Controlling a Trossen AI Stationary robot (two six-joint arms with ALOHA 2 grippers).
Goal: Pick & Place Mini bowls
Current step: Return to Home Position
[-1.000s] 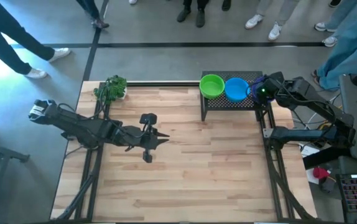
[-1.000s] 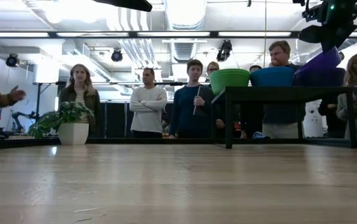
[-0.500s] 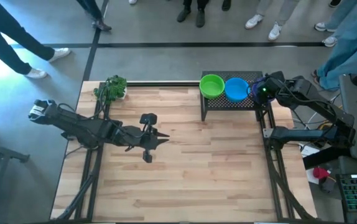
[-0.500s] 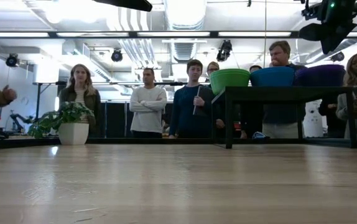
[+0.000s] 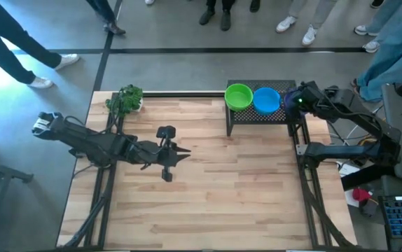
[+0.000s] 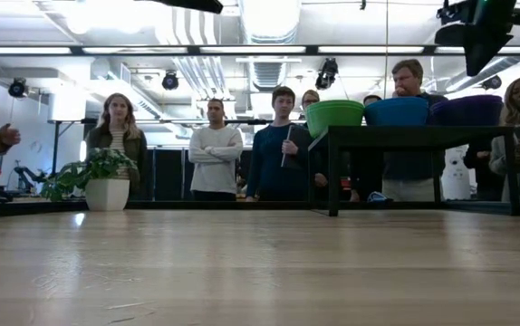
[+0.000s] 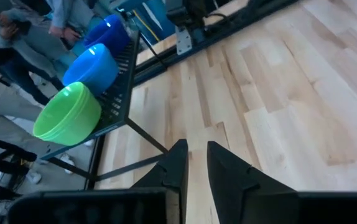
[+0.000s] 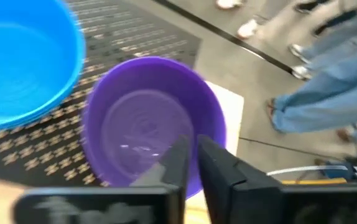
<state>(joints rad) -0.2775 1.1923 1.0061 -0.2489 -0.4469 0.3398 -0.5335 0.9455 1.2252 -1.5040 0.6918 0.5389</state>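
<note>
Since a second ago the purple bowl (image 6: 467,110) has gone from hanging tilted under the right end effector (image 6: 474,69) to sitting level on the shelf, and that end effector still hovers in the upper right corner of the low view.

Across the wide wooden counter (image 5: 208,189) no bowl is left; all that show are gathered on the black mesh shelf (image 5: 258,119) at the upper right of the high view. The left arm (image 5: 103,145) waits stretched over the counter's left half, and the right arm (image 5: 355,119) reaches in from the right edge toward the shelf. On the shelf, green bowl (image 5: 239,96), blue bowl (image 5: 266,100) and purple bowl stand in a row, neighbours just beside each other. How many are nested in each stack cannot be told.

Both end effectors have their fingers nearly pressed together and pinch nothing: the right one hovers directly above the purple bowl's mouth, the left end effector (image 7: 197,152) points across bare boards toward the shelf.

Stacking looks finished, so the step in hand is the retreat. Next the right arm should rise straight before swinging back, so a finger does not catch the purple rim and drag the stack off the shelf's right end.
</note>
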